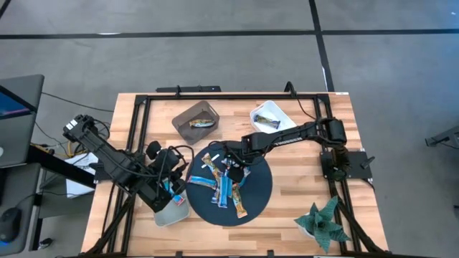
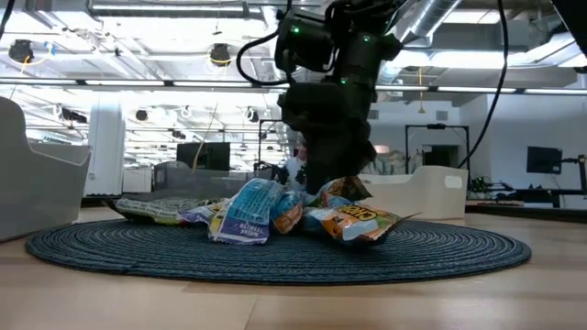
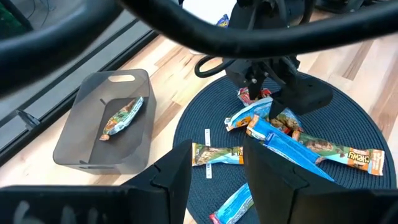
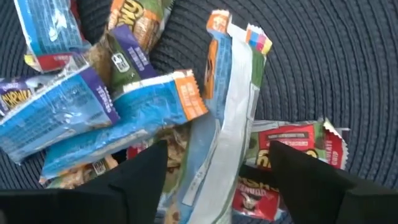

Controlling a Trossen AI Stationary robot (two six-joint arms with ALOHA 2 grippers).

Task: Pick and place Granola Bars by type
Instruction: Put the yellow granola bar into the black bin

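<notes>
Several granola bars in blue, orange-brown, red and white wrappers lie heaped on a round dark mat. My right gripper is open and low over the far side of the heap. In its wrist view its fingers stand on either side of a pale blue and white bar; whether they touch it I cannot tell. My left gripper is over a grey bin at the mat's left, part open and empty. My left gripper has nothing between its two fingers. A blue bar lies in the grey bin.
A brown bin and a white bin stand at the far side, each with a bar in it. A thin white stick lies on the mat. A green plant stands at the near right corner. A black frame edges the table.
</notes>
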